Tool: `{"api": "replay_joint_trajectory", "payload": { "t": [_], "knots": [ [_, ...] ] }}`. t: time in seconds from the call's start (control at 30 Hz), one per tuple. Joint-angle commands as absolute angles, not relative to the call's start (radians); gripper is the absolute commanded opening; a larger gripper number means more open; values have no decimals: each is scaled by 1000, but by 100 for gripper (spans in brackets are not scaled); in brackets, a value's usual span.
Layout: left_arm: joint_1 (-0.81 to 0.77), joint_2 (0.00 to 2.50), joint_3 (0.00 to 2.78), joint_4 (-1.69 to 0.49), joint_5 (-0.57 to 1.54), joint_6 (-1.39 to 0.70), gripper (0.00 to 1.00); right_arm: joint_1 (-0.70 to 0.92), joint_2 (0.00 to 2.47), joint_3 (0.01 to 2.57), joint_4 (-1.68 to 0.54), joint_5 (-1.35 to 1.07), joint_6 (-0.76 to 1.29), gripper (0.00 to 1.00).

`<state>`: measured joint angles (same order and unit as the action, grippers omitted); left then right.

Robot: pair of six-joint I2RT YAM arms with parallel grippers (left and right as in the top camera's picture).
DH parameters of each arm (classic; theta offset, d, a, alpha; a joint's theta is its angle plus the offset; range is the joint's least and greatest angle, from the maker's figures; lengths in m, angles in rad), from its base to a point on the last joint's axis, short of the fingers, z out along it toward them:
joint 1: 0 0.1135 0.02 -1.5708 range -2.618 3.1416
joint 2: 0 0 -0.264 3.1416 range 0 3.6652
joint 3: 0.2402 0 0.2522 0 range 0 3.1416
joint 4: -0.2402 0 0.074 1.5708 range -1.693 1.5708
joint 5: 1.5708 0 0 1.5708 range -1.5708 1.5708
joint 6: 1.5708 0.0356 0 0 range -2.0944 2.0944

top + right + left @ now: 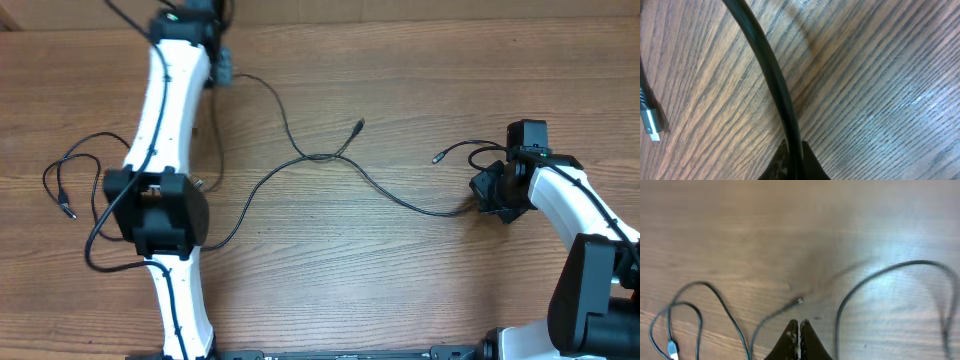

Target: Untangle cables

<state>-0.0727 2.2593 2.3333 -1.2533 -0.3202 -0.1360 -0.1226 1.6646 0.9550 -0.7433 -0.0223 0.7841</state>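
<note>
Wood table (400, 290), spread cables (320, 157) (perhaps three)

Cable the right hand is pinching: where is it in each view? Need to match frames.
Overhead: cable runs from the mid-table crossing down-right into the right hand.
Right wrist: cable is the thick black line from the top edge down to the fingertips at bottom centre.
Left wrist: other cords show; cannot tell if any is this one.
Shared landmark: wood-grain table, in all three.
</note>
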Motion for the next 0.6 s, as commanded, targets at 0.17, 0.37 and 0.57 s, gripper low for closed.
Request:
{"api": "replay_joint_trajectory", "payload": {
  "t": [0.17,0.37,0.57],
  "knots": [
    [45,2255,2665,-1328,-9,-165,5,-117,1646,947,-739,-20,776,4],
    [92,2256,2674,-1373,100,-149,36,-117,1646,947,-739,-20,776,6],
    [67,2256,2591,-1414,107,-128,94,-117,1646,947,-737,-20,776,26]
  ]
}}
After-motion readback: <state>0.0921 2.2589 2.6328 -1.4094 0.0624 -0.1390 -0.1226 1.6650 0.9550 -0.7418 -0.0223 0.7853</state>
